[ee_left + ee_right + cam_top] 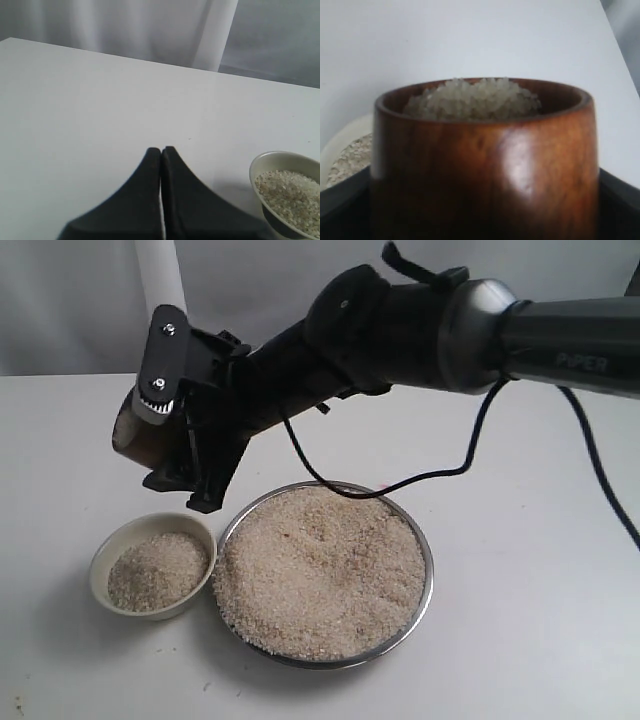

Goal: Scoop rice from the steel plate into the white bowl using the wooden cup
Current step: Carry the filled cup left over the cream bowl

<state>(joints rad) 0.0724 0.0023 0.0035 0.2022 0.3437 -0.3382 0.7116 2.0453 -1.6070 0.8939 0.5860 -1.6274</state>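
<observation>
Right gripper [170, 438] is clamping the wooden cup [485, 150] between its two black fingers [342, 200], one pressing on each side of the cup's wall. The cup is carrying rice [472, 97], mounded to about the rim, and no grains are going over the edge in the right wrist view.

In the exterior view the right arm is reaching across from the right, passing over the far edge of the steel plate [426, 575]. The cup is hanging in the air above the white bowl [100, 570], toward its far-left side and clear of the rim.

The bowl is sitting on the table [530, 640] just beside the plate, on its left. I cannot tell whether the two rims are touching. The bowl is holding a low heap of grains lying below its rim. The plate is lying heaped nearly level with its thin rim, its surface uneven.

Left gripper [161, 152] is showing its fingers pressed together and gripping nothing. It is hovering over bare tabletop, with the bowl near and off to one side.

Room for moving: open table is lying left of and in front of the bowl, and wide to the right of the plate. A black cable [420, 480] is sagging from the arm down to the plate's far rim. A pale drape [150, 30] is hanging behind the table's far edge.
</observation>
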